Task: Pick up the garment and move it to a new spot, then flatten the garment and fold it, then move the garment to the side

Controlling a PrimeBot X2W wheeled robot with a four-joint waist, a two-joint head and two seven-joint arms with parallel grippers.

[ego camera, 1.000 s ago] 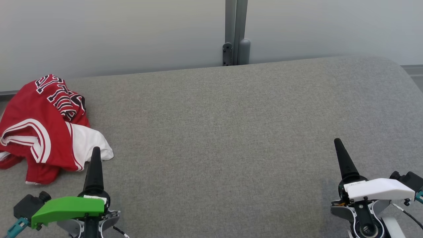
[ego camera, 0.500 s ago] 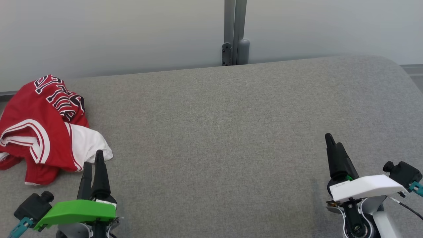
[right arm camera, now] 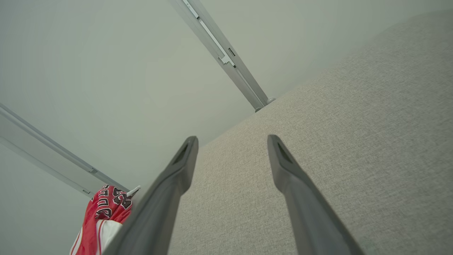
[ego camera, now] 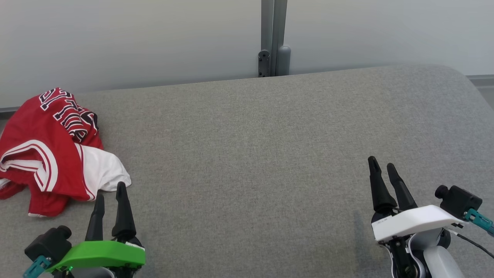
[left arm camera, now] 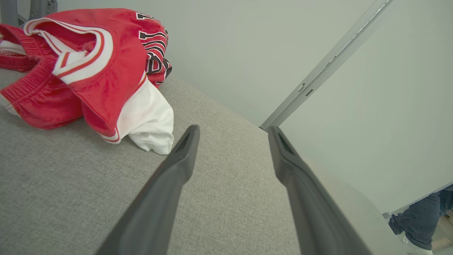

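Observation:
The garment is a crumpled red jersey with white trim, black lettering and a white lining, lying at the far left of the grey surface. In the left wrist view the garment fills the upper left, and a small part of the garment appears low on the left in the right wrist view. My left gripper stands open just below the garment's white corner, apart from it. My right gripper is open over bare fabric at the lower right, holding nothing.
A pale wall with a grey metal post runs behind the grey surface. The surface's rounded corner lies at the far right. A person's dark trouser leg stands at the lower right of the left wrist view.
Both grippers have turned about their wrists, so each pair of fingers now shows side by side. The left one drew back toward me and the right one shifted left.

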